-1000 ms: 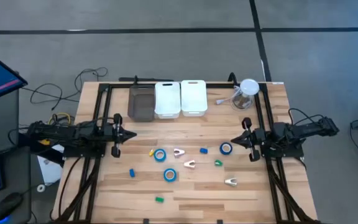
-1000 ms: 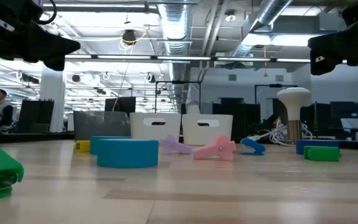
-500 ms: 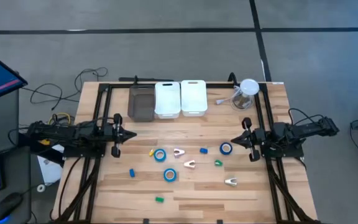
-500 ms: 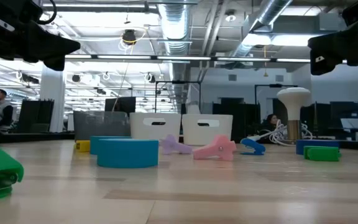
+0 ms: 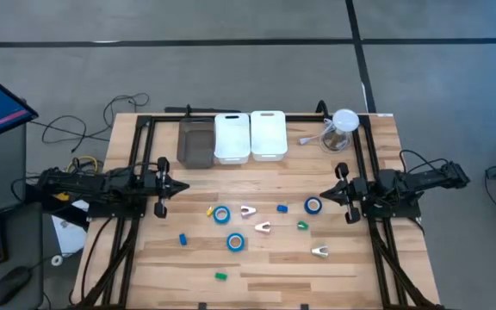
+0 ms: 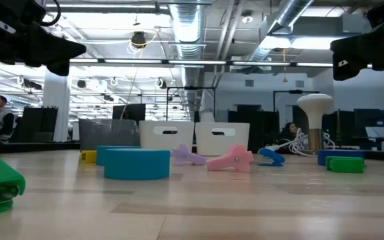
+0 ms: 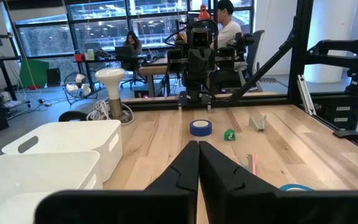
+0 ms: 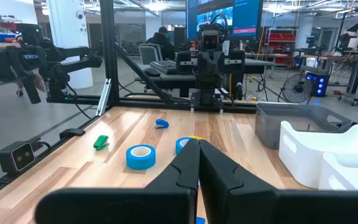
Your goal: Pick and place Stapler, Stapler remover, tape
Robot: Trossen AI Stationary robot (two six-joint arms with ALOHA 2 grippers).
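- three tape rolls (image 5: pixel 221 214) (image 5: pixel 235 243) (image 5: pixel 313 206) are bright blue rings with pale centres, lying flat on the table (image 5: pixel 265 267).
- left gripper (image 5: pixel 180 185) and right gripper (image 5: pixel 324 196): fingers pressed together, empty.

The middle of the tabletop (image 5: pixel 257 263) is strewn with small things: three tape rolls (image 5: pixel 222 215), pale staple removers (image 5: pixel 263 227) and tiny coloured blocks (image 5: pixel 220 276), with narrow bare lanes between them. Along the far edge a grey bin (image 5: pixel 196 144) and two white bins (image 5: pixel 250 136) form a wall. The front strip near the green block lies mostly bare. Black frame rails (image 5: pixel 141 155) bound both sides.
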